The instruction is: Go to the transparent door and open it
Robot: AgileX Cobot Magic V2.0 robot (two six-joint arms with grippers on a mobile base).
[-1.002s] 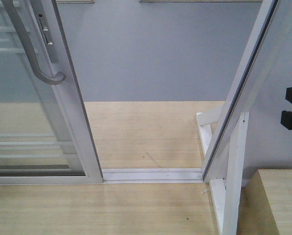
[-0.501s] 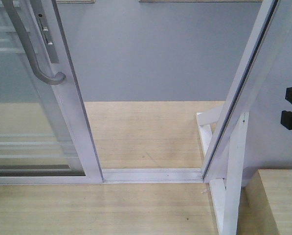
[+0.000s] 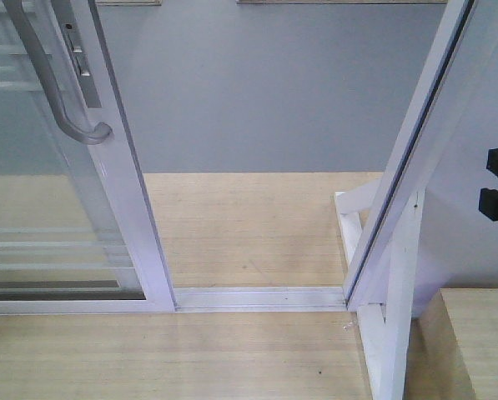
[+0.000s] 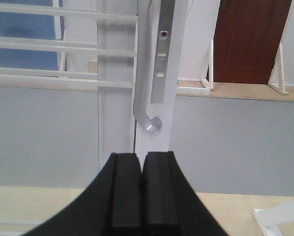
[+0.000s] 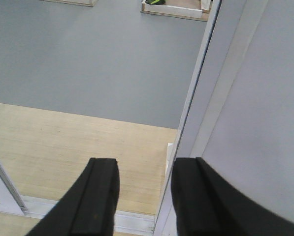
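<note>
The transparent door [image 3: 32,200] stands at the left of the front view, a glass panel with thin crossbars and a white stile [image 3: 128,192]. Its curved grey handle [image 3: 61,100] is at the top left. The door is slid left, with a wide gap to the white jamb [image 3: 415,142] on the right. In the left wrist view my left gripper [image 4: 142,160] is shut and empty, pointing at the stile just below the handle's [image 4: 142,73] hooked end. My right gripper [image 5: 143,169] is open and empty, close beside the jamb [image 5: 201,88]. Only part of my right gripper shows in the front view.
A white floor track [image 3: 257,297] crosses the opening, with wooden floor and then grey floor beyond. A white brace frame [image 3: 399,292] and a wooden block [image 3: 478,333] stand at the lower right. A grey lock plate [image 4: 162,54] sits on the stile.
</note>
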